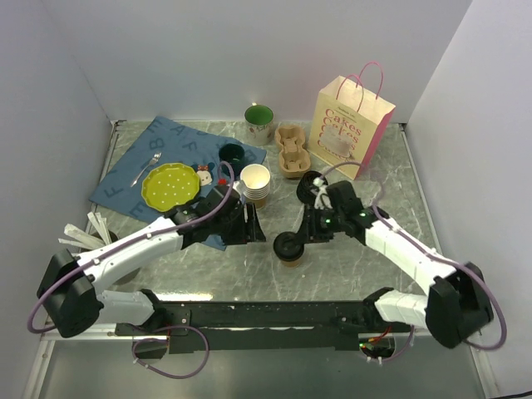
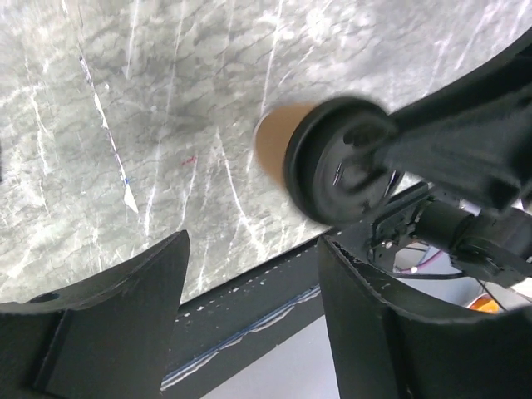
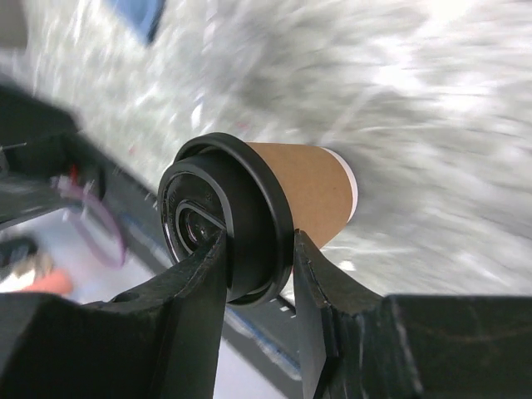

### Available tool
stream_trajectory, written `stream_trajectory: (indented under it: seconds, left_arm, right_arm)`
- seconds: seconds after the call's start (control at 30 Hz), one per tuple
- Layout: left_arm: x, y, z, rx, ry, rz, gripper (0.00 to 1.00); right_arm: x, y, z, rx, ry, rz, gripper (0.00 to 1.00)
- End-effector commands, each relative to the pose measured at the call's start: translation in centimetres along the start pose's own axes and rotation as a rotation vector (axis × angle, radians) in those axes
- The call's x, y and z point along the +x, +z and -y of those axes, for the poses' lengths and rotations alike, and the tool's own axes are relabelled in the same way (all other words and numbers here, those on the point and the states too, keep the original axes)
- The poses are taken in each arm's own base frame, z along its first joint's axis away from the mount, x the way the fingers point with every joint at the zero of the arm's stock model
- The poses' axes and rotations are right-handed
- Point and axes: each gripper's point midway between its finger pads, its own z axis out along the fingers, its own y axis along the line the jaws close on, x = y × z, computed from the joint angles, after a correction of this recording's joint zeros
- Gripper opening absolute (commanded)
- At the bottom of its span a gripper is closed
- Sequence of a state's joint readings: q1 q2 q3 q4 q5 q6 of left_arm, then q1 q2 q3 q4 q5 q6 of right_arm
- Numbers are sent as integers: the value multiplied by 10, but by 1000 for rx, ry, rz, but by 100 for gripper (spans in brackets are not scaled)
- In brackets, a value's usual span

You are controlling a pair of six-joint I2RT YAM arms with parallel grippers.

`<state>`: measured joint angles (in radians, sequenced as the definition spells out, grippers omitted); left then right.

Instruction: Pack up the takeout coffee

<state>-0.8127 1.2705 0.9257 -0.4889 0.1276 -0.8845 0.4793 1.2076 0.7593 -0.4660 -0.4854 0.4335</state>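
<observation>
Though well beyond coffee (image 1: 288,246) — "Cakes" bag (image 1: 347,131)

Tabletop (image 3: 432,100) motion-blurred; takeout coffee (image 2: 324,158) sharp.

- Cream paper gift bag with pink sides and pink cord handles (image 1: 345,125): the word "Cakes" in pink script on its front; the smaller lettering beneath is too small to read.
- Blue cloth mat (image 1: 179,137), left of that bag: scattered pale capital letters, among them "F", "A" and "E".
</observation>
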Motion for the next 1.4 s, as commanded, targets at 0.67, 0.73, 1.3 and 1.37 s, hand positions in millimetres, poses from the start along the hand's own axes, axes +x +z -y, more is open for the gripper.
stream_trajectory:
  seconds: [0.67, 0.73, 1.3, 1.37]
  left_arm:
    - [-24, -64, 34, 83, 89, 97, 72]
    - [-23, -64, 33, 76, 97, 95, 72]
    - [-27, -87, 37, 83, 143, 114, 75]
    - [-28, -89, 39, 81, 149, 115, 75]
  right_arm:
    - [-48, -192, 216, 678, 655, 867, 35]
    - [-46, -191, 218, 676, 660, 871, 35]
    - [-4, -188, 244, 722, 888, 909, 52]
    - [-2, -193, 245, 748, 896, 912, 55]
